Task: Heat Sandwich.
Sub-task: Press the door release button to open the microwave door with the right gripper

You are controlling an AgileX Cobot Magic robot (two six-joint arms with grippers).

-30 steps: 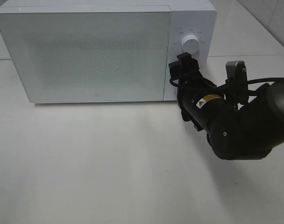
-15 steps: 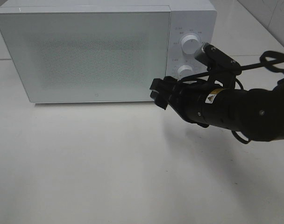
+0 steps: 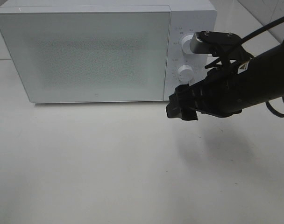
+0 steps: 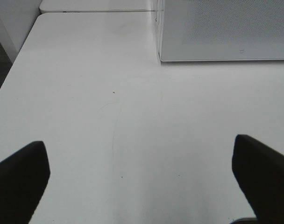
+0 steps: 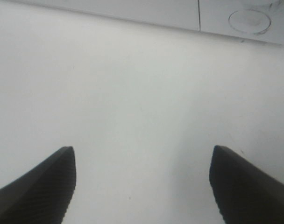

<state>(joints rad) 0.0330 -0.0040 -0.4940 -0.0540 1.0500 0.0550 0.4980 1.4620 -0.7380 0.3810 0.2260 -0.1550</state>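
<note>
Since the sandwich shows in none of the three views, I can't place it. It isn't on any visible worktop [image 3: 86, 163], and the microwave [image 3: 86, 51] door [image 3: 90, 56] is shut with a dotted panel you can't see through. It may be inside; can't confirm.

Right arm enters from the right edge of the overhead view and lies across the control strip. Right fingers [image 3: 179, 111] sit centre-right of the frame, just below the lower dial [image 3: 185, 73] and near the door's lower right corner, apparently clear of the front. In the wrist view those fingers [image 5: 44, 186] are spread wide with only bare worktop between them, holding nothing. My read: they're parked near the controls and the door edge because whatever comes next is a dial or a door move. Which one, I can't tell.

Upper dial [image 3: 187, 43] is partly hidden behind the arm's camera block [image 3: 202, 42].

Left fingers [image 4: 20, 179] show only in their own wrist view, in the bottom corners of the frame. They're fully spread and empty, looking along the worktop toward the microwave's corner at upper right. That looks like standby, well back from the oven.

Worktop is plain matte white, with a faint hairline scratch and a few specks. No plate or clutter is visible. The microwave sits square along the top of the overhead frame. Upper right corner shows a pale surface with seam lines, and a dark strip runs down the left edge of the left wrist view, past the worktop's rim.
</note>
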